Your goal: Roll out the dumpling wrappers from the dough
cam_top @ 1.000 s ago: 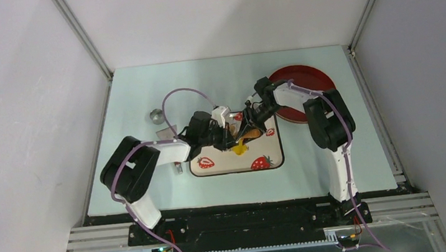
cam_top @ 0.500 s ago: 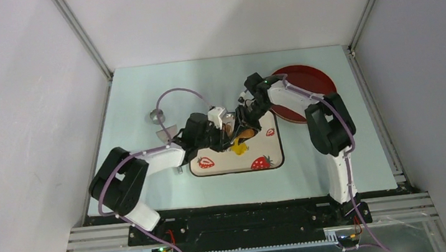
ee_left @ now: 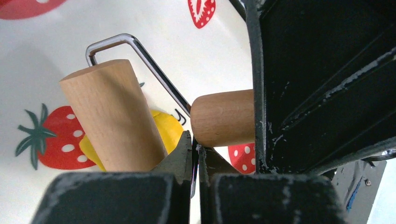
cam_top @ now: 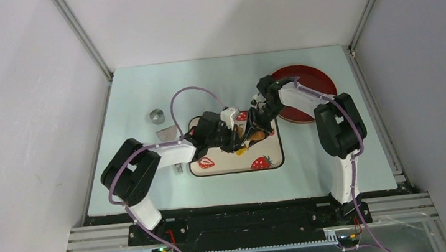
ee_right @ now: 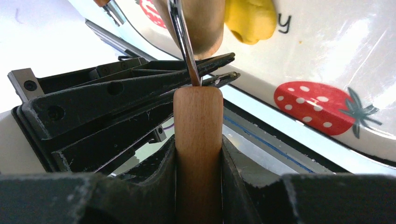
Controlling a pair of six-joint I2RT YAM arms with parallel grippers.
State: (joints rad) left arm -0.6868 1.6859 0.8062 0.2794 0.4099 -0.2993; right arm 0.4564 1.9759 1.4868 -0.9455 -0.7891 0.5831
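Note:
A yellow lump of dough (ee_left: pixel 167 129) (ee_right: pixel 243 19) (cam_top: pixel 240 152) lies on the strawberry-print tray (cam_top: pixel 237 164). The wooden barrel of a small roller (ee_left: pixel 112 119) rests on it. My right gripper (ee_right: pixel 198 140) (cam_top: pixel 257 127) is shut on the roller's wooden handle (ee_right: pixel 198 121) (ee_left: pixel 223 117). A bent wire (ee_left: pixel 140 49) joins the handle to the barrel. My left gripper (ee_left: pixel 196 140) (cam_top: pixel 235 140) is shut, its tips just under the handle's end and beside the barrel, with nothing seen between them. No dumpling wrappers are in view.
A dark red plate (cam_top: pixel 311 85) sits at the back right beside the tray. On the table left of the tray stand a small metal ring cutter (cam_top: pixel 157 115) and a grey flat tool (cam_top: pixel 167 133). Walls close in the table on three sides.
Both grippers and the roller shifted left over the dough, then came back right and slightly nearer. The left arm's elbow swung out and back. Neither gripper's hold changed.

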